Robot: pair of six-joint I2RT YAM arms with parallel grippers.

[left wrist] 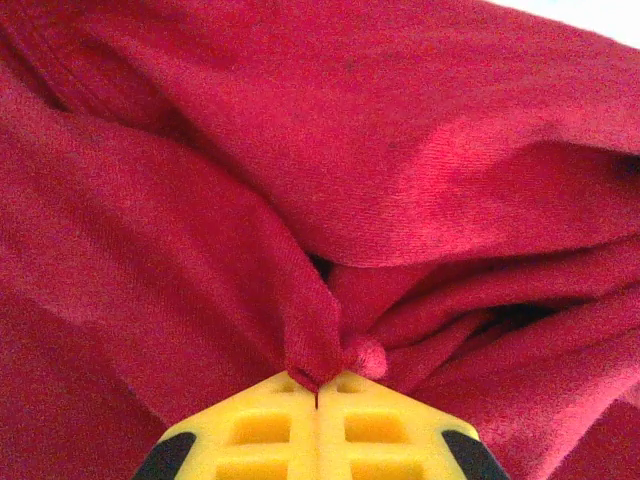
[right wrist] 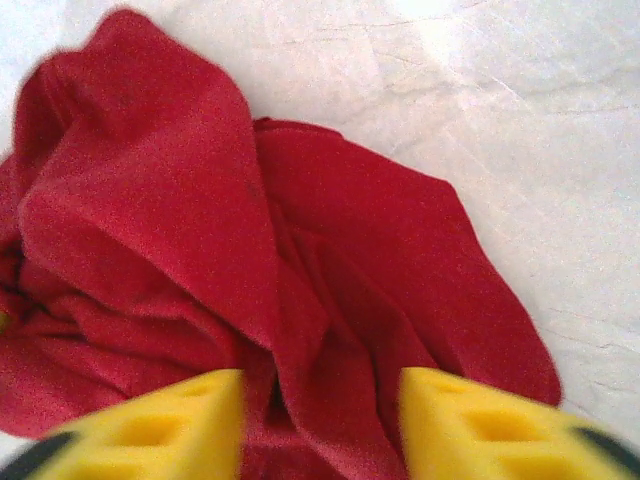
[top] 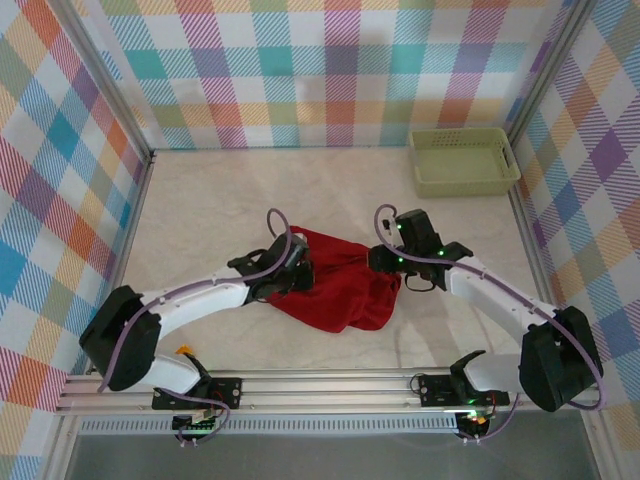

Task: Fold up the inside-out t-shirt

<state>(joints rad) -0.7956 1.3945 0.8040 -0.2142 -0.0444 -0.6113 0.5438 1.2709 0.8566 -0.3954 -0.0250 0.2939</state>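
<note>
The left end effector point(left wrist: 318, 393) is pinched together on only a small nub of the t-shirt point(top: 338, 285), so I'd worry any pull slips it free. The shirt lies crumpled mid-tabletop point(top: 220, 200), toward the near edge. The right end effector point(right wrist: 320, 400) stands apart over several bunched folds. Closing there could catch extra layers and drag the heap instead of spreading it.

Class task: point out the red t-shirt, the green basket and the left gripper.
red t-shirt point(top: 335, 288), top view, crumpled middle.
green basket point(top: 465, 184), top view, near wall.
left gripper point(left wrist: 318, 392), left wrist view, between closed fingertips.
</note>
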